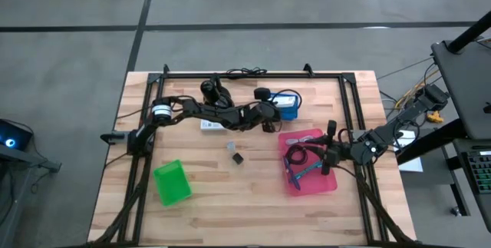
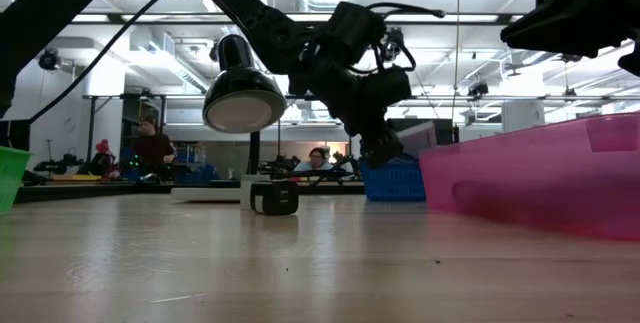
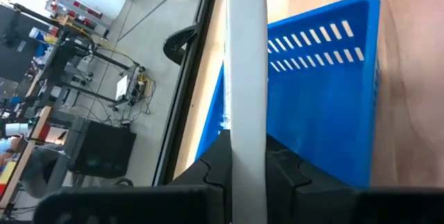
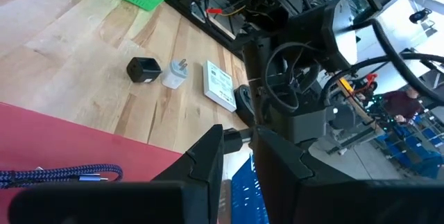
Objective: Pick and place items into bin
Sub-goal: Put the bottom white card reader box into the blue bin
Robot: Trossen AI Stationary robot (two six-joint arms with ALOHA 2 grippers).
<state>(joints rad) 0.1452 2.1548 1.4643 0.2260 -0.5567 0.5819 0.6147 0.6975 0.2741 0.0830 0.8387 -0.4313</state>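
My left gripper is shut on a flat white piece, seen edge-on, above the blue basket at the table's far middle. My right gripper hovers over the pink bin at the right, its fingers a little apart with nothing between them. In the pink bin lie a blue braided cable and a teal tool. A small dark block, a white plug and a white card lie on the wood mid-table. My left gripper pinches the white piece's near end between its two fingers, one on each flat face. The fingers come from the table's left, slanting a little down. The piece sticks out past the fingers, lifted clear over the blue basket.
A green basket stands near the table's front left. A black rounded object and cables lie along the far edge. A black frame runs round the table. Bare wood lies between the green basket and the pink bin.
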